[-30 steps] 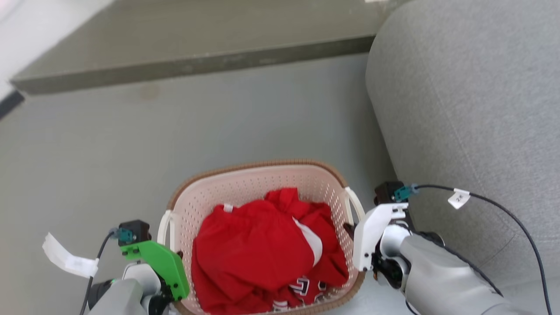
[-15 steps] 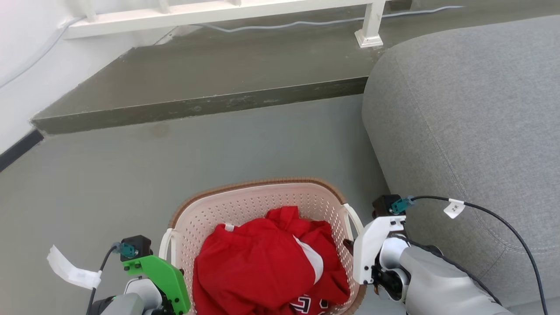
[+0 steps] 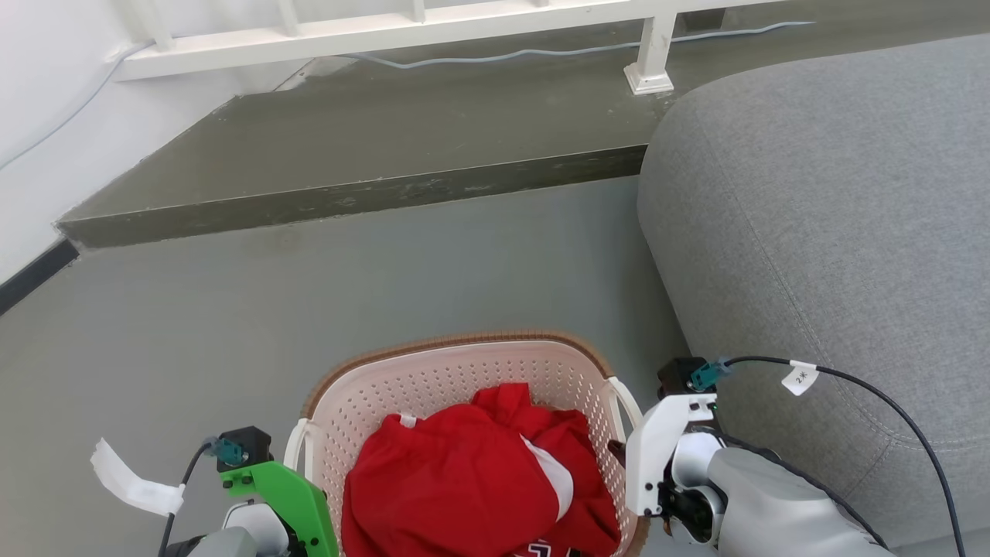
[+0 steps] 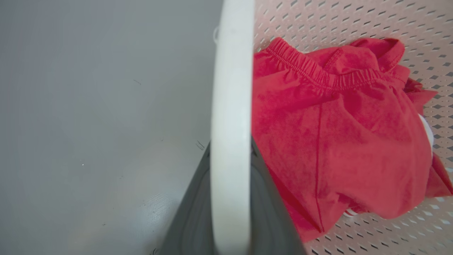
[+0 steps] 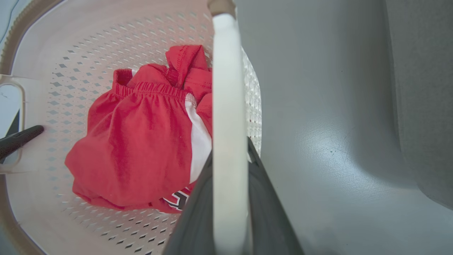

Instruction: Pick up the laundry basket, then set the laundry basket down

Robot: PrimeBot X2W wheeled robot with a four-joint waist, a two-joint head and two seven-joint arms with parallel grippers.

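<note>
Cream laundry basket (image 3: 456, 375) still gripped; view tilted up.

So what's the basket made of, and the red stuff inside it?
The laundry basket looks like hard cream plastic, smooth and punched with rows of small holes; its brown rim seems moulded to look woven. The red clothes are soft creased cloth.

laundry basket (image 3: 448, 379): perforated plastic (smooth, matt) | sofa (image 3: 835, 232): coarse cloth

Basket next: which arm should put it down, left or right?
Both, probably: left pincer clasps one white handle of the laundry basket, right pincer the other.
</note>
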